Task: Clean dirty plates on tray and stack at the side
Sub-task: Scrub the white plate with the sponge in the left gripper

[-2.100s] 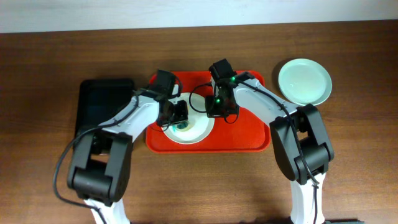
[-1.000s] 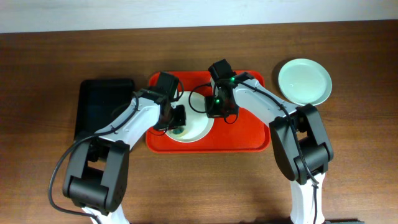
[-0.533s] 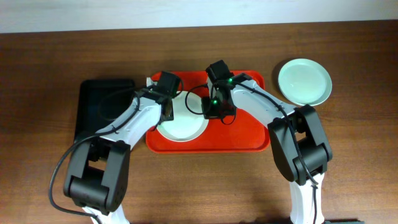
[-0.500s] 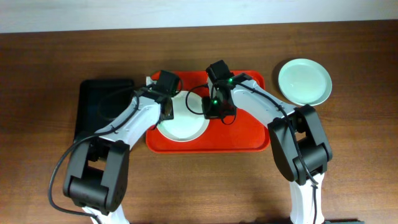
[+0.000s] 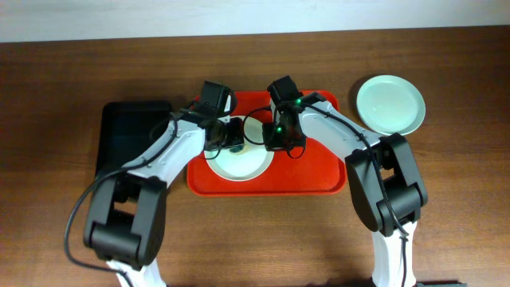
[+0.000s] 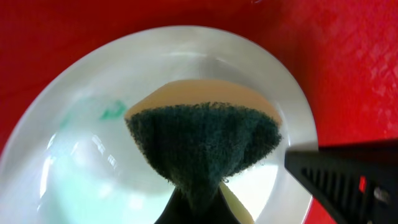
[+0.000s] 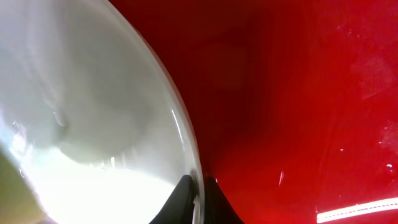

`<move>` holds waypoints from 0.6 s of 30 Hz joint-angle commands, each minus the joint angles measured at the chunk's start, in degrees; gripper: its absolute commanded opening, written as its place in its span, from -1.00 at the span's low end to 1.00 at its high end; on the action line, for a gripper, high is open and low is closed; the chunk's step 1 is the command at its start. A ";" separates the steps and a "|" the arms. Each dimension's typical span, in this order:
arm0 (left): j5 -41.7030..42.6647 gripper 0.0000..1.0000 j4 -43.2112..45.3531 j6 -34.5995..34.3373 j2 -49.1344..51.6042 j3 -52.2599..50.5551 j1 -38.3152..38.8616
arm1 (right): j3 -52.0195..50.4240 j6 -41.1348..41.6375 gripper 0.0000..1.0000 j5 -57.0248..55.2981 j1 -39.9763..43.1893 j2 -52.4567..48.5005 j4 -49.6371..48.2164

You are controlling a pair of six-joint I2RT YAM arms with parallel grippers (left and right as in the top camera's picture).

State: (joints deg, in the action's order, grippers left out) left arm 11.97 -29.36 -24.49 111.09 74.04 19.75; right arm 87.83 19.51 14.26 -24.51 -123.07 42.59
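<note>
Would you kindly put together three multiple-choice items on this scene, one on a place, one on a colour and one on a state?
1. Where does the smeared plate lie?
A. in a sink
B. on the red tray
C. on a shelf

2. What colour is the smear on that plate?
A. yellow
B. brown
C. teal

3. What is the left pincer doing?
A. hanging open
B. gripping a sponge
C. gripping a cup

Answers:
1. B: in the overhead view the red tray shows all around the plate.
2. C: the left wrist view shows a teal mark beside the sponge.
3. B: the left wrist view shows the sponge pinched at its base, its dark pad over the plate.
</note>
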 commanded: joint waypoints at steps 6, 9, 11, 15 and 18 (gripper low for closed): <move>-13.29 -1.00 1.66 -0.48 6.23 0.85 -0.42 | -0.68 0.04 -0.83 -1.40 0.20 -0.96 0.24; -26.18 -1.00 0.96 -0.48 6.23 0.85 -0.74 | -0.68 0.04 -0.84 -1.42 0.20 -0.96 0.24; -35.71 -1.00 0.22 -0.46 6.21 0.87 -0.74 | -0.68 0.04 -0.84 -1.42 0.20 -0.96 0.26; -44.98 -1.00 -1.68 -0.46 5.70 0.98 -0.74 | -0.68 0.02 -0.84 -1.44 0.20 -0.98 0.28; -47.76 -1.00 -3.32 -0.48 4.04 1.18 -0.72 | -0.68 0.04 -0.84 -1.46 0.20 -0.96 0.22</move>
State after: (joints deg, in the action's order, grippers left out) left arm -19.51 -30.87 -24.71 115.63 75.13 20.95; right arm 87.85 19.53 15.81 -24.99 -123.07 41.60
